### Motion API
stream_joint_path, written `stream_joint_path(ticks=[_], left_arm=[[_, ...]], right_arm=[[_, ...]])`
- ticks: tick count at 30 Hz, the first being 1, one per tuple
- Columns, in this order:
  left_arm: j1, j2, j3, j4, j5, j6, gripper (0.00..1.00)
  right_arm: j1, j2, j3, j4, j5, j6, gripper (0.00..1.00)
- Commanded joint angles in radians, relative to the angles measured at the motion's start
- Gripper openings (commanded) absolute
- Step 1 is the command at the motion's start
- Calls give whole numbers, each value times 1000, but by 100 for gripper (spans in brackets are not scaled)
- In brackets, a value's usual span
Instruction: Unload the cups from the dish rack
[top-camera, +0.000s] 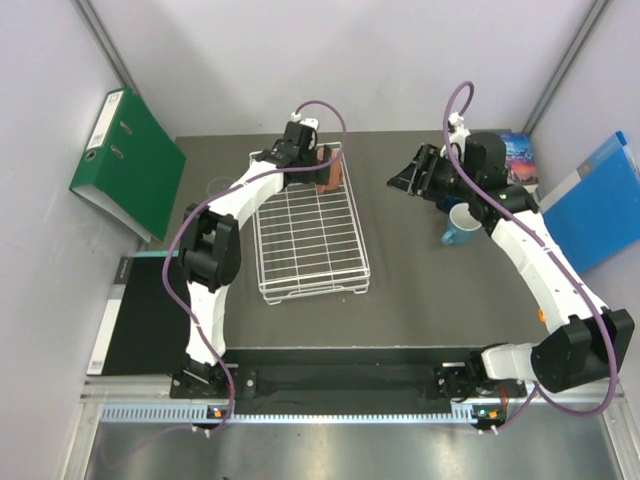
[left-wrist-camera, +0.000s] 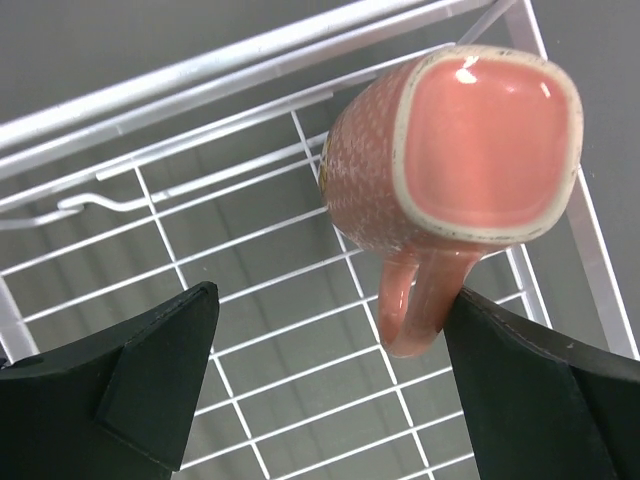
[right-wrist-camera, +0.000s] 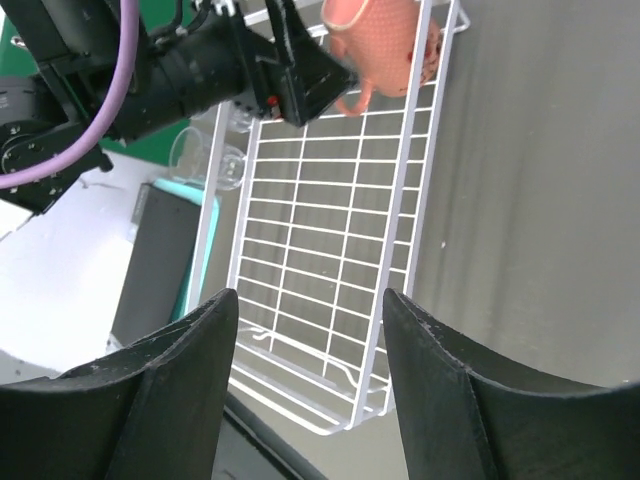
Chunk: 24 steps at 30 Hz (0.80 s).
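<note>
The white wire dish rack (top-camera: 310, 232) lies at the table's middle. An orange mug (top-camera: 331, 172) sits upside down in its far right corner, base toward my left wrist camera (left-wrist-camera: 470, 150), handle (left-wrist-camera: 412, 300) pointing at me. My left gripper (top-camera: 318, 160) is open (left-wrist-camera: 330, 385); the handle sits just inside its right finger (left-wrist-camera: 540, 390). My right gripper (top-camera: 403, 180) is open and empty (right-wrist-camera: 310, 370), right of the rack (right-wrist-camera: 330, 250). A light-blue mug (top-camera: 461, 226) stands beside the right arm. A clear glass (right-wrist-camera: 205, 155) stands left of the rack. The dark-blue mug is partly hidden by the right arm.
A green binder (top-camera: 130, 160) leans at the far left. A blue folder (top-camera: 600, 200) and a book (top-camera: 520, 155) are at the far right. A black board (top-camera: 140, 310) lies at the near left.
</note>
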Motion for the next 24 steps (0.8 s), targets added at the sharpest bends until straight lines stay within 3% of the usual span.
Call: stream_joint_path(ticks=[1,5,7,11,18,24], left_arm=[[-10,-25,11,108,-31,45,96],[-18,1,16,110,-9,36,91],[-22,11,14,115,1,36,82],[-33,38,19,104,17,36,74],[-41,55,17,99,26,37,68],[-42,51,14,102,25,39,50]], right_arm=[[12,-33,-45,91,-57,46,59],[12,-30,-53,91,-58,46,59],[13,-34,-54,89,-54,41,59],[15,-40,-65,83,-43,35,59],[13,-51,-80,80,-31,32,59],[15,-62,-94,88,-17,38,58]])
